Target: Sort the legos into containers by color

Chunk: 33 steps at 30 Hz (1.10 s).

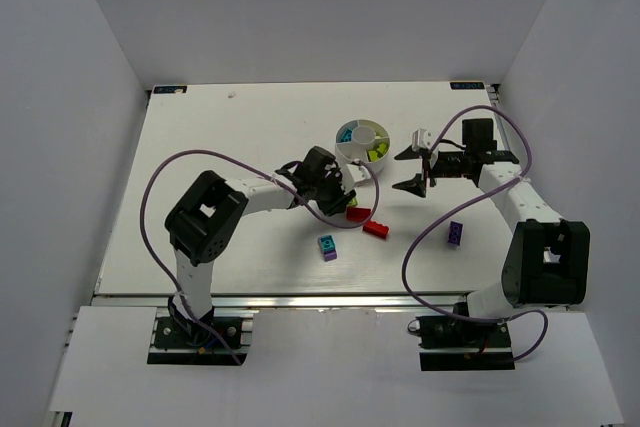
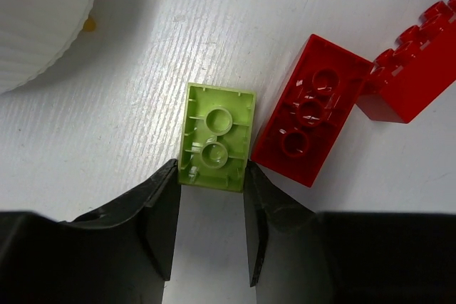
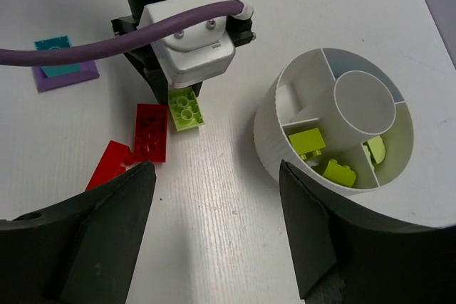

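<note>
A lime green brick [image 2: 217, 137] lies upside down on the table, just in front of the white divided dish [image 2: 35, 19]. My left gripper [image 2: 211, 167] has a fingertip against each side of the brick's near end. A red brick [image 2: 310, 119] touches the lime brick's right side, and a second red brick [image 2: 413, 69] lies beyond it. My right gripper [image 3: 215, 169] is open and empty, hovering beside the dish [image 3: 267, 133]. One compartment of the dish holds lime bricks [image 3: 308, 140]. From above, another compartment shows a cyan piece [image 1: 345, 134].
A cyan brick stacked on a purple one [image 1: 328, 246] lies near the table's front. A single purple brick [image 1: 455, 233] lies to the right, by my right arm. The left arm's purple cable [image 3: 107, 40] loops over the table.
</note>
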Tool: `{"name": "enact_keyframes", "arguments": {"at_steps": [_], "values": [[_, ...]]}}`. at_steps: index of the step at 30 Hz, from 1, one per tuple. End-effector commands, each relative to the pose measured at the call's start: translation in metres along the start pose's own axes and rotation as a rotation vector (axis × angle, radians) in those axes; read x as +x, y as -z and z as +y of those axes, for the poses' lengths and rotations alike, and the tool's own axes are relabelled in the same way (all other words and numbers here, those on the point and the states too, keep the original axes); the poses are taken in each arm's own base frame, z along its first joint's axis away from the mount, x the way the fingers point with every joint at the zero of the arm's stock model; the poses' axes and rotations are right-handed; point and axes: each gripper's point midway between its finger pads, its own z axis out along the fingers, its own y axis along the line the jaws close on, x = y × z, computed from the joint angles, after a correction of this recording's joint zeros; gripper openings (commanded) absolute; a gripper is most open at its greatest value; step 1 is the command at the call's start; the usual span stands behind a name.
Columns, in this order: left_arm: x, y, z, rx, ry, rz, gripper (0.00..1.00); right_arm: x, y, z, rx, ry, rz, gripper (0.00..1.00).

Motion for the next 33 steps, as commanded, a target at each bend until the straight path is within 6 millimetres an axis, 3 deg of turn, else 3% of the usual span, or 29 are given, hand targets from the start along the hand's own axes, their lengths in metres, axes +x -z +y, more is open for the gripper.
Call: {"name": "enact_keyframes", "arguments": {"at_steps": [1,4,8,9,10,11,12,13,14,15,17,18,22,23,25,33], "values": [[-0.029,0.015,-0.001,0.001,0.001,-0.078,0.14,-0.007,0.002,0.011,-0.030,0.009,-0.018,0.75],[-0.040,0.028,0.004,-0.046,0.015,-0.109,0.10,-0.005,0.001,0.018,-0.057,-0.042,-0.018,0.67],[-0.065,0.053,0.012,-0.118,0.048,-0.185,0.06,-0.007,-0.008,0.022,-0.059,-0.305,-0.007,0.55],[-0.069,0.059,0.012,-0.134,0.074,-0.210,0.06,-0.008,-0.012,0.020,-0.052,-0.328,-0.006,0.55],[-0.086,0.073,0.016,-0.170,0.072,-0.270,0.05,-0.007,-0.015,0.020,-0.043,-0.370,0.009,0.54],[-0.091,0.078,0.016,-0.175,0.084,-0.291,0.05,-0.012,-0.021,0.026,-0.047,-0.509,0.009,0.54],[-0.092,0.083,0.013,-0.174,0.117,-0.309,0.05,-0.017,-0.025,0.019,-0.029,-0.524,-0.011,0.54],[-0.107,0.095,0.013,-0.186,0.117,-0.366,0.04,-0.019,-0.028,0.019,-0.024,-0.587,-0.017,0.54],[-0.112,0.101,0.010,-0.185,0.128,-0.395,0.04,-0.024,-0.034,0.019,-0.030,-0.650,-0.028,0.55],[-0.108,0.102,0.006,-0.179,0.161,-0.403,0.04,-0.030,-0.036,0.022,-0.033,-0.819,-0.038,0.57],[-0.121,0.115,0.001,-0.185,0.176,-0.468,0.05,-0.030,-0.045,0.012,-0.005,-0.958,-0.059,0.60],[-0.120,0.117,-0.002,-0.188,0.182,-0.474,0.05,-0.032,-0.049,0.009,0.004,-1.113,-0.071,0.62],[-0.117,0.119,-0.016,-0.188,0.199,-0.486,0.05,-0.033,-0.057,-0.014,0.099,-1.303,-0.072,0.68],[-0.119,0.121,-0.017,-0.196,0.204,-0.494,0.05,-0.043,-0.058,-0.023,0.100,-1.312,-0.079,0.68],[-0.118,0.121,-0.023,-0.193,0.206,-0.499,0.05,-0.041,-0.062,-0.023,0.098,-1.422,-0.060,0.68],[-0.119,0.121,-0.027,-0.201,0.202,-0.501,0.06,-0.063,-0.070,-0.016,0.029,-1.413,-0.071,0.67]]}}
